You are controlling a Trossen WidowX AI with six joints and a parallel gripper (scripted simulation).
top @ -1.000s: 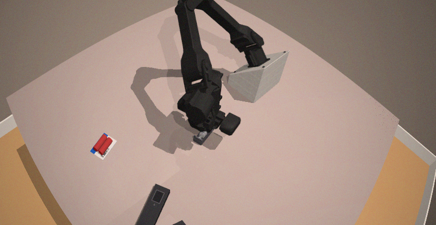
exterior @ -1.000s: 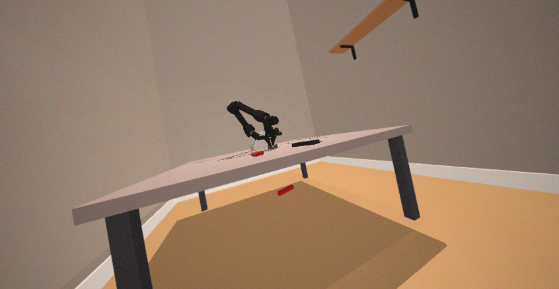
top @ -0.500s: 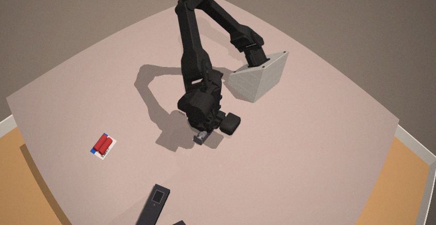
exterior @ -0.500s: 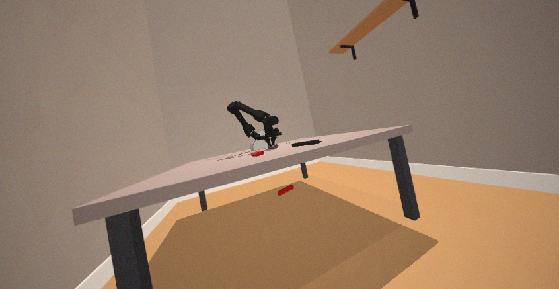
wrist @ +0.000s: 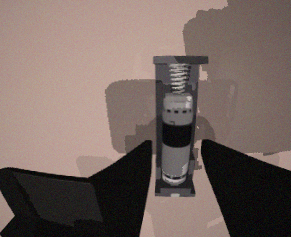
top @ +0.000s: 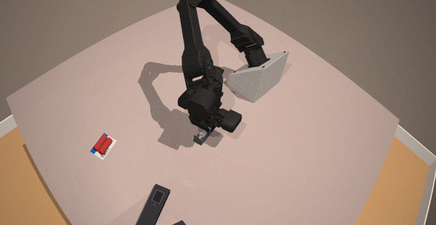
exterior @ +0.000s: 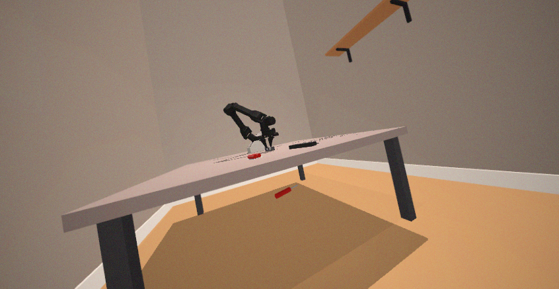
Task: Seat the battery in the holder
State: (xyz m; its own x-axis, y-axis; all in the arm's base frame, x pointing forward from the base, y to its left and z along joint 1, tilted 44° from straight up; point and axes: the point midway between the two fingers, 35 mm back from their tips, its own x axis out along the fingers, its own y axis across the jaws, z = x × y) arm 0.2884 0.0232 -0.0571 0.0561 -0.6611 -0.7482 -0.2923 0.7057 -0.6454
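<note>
The dark holder [top: 199, 141] [wrist: 180, 59] stands on the table under the arm. The grey battery [top: 202, 133] [wrist: 176, 161] with a black band lies in it, in line with its length in the wrist view. The coil spring [wrist: 179, 78] shows between the far end wall and the battery's far end, which meets the coil. The battery's near end is close to the end wall with the lip [wrist: 175, 192]; whether it is under the lip or fully flat, I cannot tell. My gripper [wrist: 176, 146] is open, one fingertip on each side of the holder, with gaps showing.
Two red cylinders [top: 102, 144] [exterior: 254, 156] lie on a blue and white card to the left. A long dark device [top: 153, 205] [exterior: 302, 145] lies near the front. The arm's pale wedge-shaped base [top: 263, 82] stands behind. A red-handled tool [exterior: 283, 192] is on the floor.
</note>
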